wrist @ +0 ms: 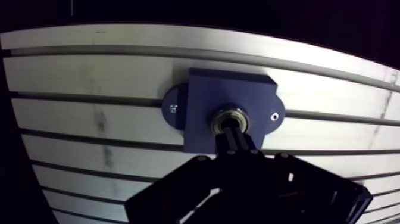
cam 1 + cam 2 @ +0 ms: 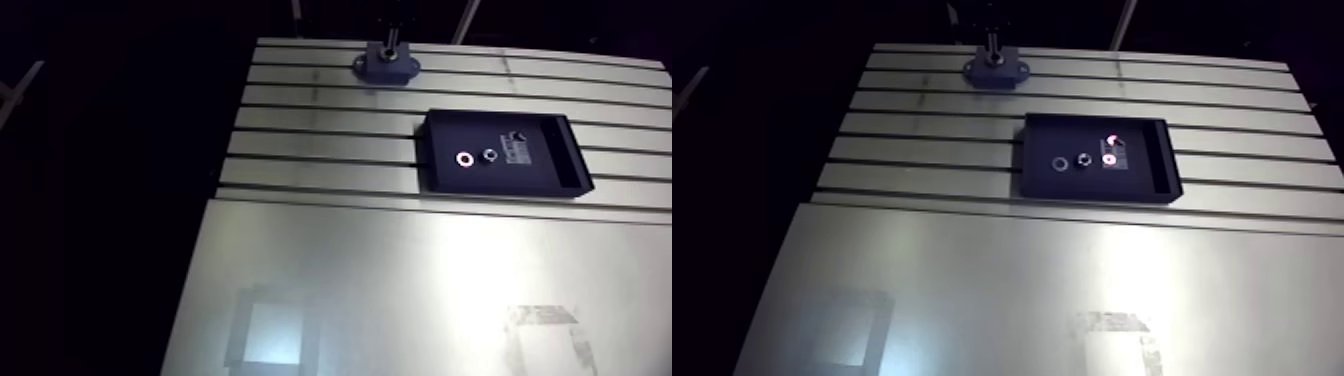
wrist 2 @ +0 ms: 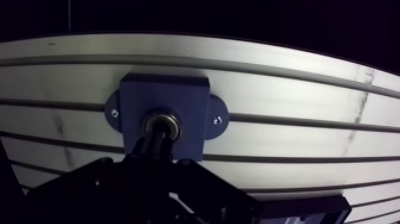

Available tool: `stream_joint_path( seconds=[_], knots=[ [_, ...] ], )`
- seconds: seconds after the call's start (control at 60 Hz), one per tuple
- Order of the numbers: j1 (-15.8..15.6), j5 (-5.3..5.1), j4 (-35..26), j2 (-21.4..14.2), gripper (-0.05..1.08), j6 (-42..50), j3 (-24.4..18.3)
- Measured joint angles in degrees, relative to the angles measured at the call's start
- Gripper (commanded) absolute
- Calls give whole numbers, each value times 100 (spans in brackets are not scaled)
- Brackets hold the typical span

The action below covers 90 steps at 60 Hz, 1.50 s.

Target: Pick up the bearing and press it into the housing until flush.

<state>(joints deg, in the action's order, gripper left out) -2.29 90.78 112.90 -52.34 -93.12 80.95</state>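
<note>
pincer [image 1: 234, 133] pressed together, its tips on the bearing [image 1: 229, 111] seated in the blue housing [image 1: 208, 92] on the slotted table [image 1: 89, 71]; in the arm view, black tray [image 2: 562, 150] at four o'clock from housing.

housing [image 1: 199, 110]: dull blue all over, you'll see
bearing [image 1: 231, 109]: shiny silver ring
table [image 2: 330, 130]: pale silver, dark slot stripes
tray [image 2: 500, 178], 4 o'clock off your housing: black

Bearing [image 1: 226, 112]: near rim hidden behind the gripper [image 1: 233, 136]; seating depth in housing [image 1: 202, 95] unclear.
Small parts [image 2: 490, 155] in black tray [image 2: 500, 118]: too small to identify.
Tray label [image 2: 517, 150]: unreadable.
</note>
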Motion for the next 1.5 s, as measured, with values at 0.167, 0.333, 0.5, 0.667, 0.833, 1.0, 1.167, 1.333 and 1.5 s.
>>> stream_joint_path(
  seconds=[0.167,0.333,0.5,0.667,0.833,1.0,1.167,1.333,1.5],
  knots=[
    [0,1,42,14,99,-5,26],
    [0,1,198,30,99,-58,69],
    [0,0,270,40,99,-96,90],
    [0,-3,291,46,99,-109,91],
    [0,-7,297,62,99,-115,96],
    [0,-10,302,72,99,-119,98],
    [3,-12,307,75,99,-122,108],
    [7,-12,307,79,99,-123,118],
    [8,-9,308,78,99,-123,139]
  ],
)
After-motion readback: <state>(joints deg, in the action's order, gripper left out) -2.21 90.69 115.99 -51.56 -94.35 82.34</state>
